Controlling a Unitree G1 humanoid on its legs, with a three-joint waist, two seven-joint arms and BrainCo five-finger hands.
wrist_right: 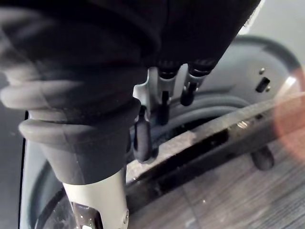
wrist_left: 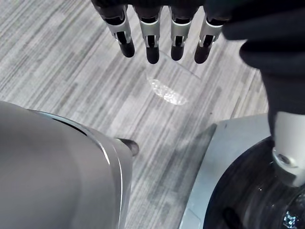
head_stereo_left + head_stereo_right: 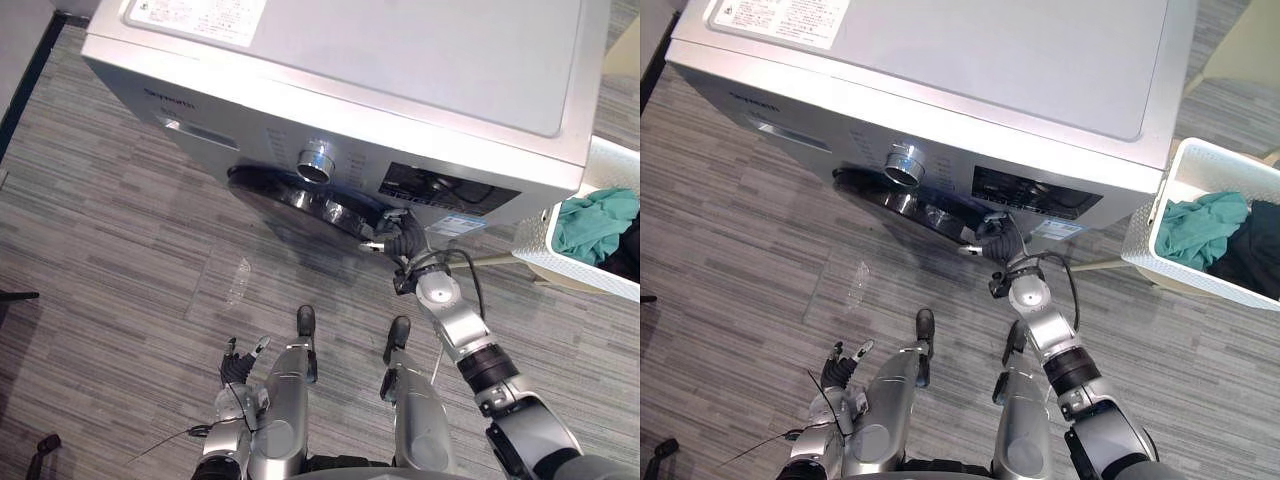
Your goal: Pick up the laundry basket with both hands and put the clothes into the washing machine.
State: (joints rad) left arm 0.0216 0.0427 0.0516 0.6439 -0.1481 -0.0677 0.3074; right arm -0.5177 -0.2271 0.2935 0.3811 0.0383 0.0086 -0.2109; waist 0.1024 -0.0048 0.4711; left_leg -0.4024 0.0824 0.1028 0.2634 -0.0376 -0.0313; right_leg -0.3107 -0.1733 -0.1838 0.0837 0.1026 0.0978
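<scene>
Basket's still on the chair, your right hand is up at the washer door

Your right hand [image 3: 403,240] is against the right edge of the dark round door [image 3: 290,195] of the washing machine [image 3: 420,60]. In the wrist view its fingertips sit right at the door's rim, but honestly I can't tell if they're hooked on it or just loose. Your left hand [image 3: 238,370] hangs low by your left side, fingers [image 2: 152,45] straight, holding nothing. The white laundry basket [image 3: 1143,238] sits on a beige chair just beside the machine's right side, with teal clothes [image 3: 1200,225] and something dark [image 3: 1255,250] in it.
</scene>
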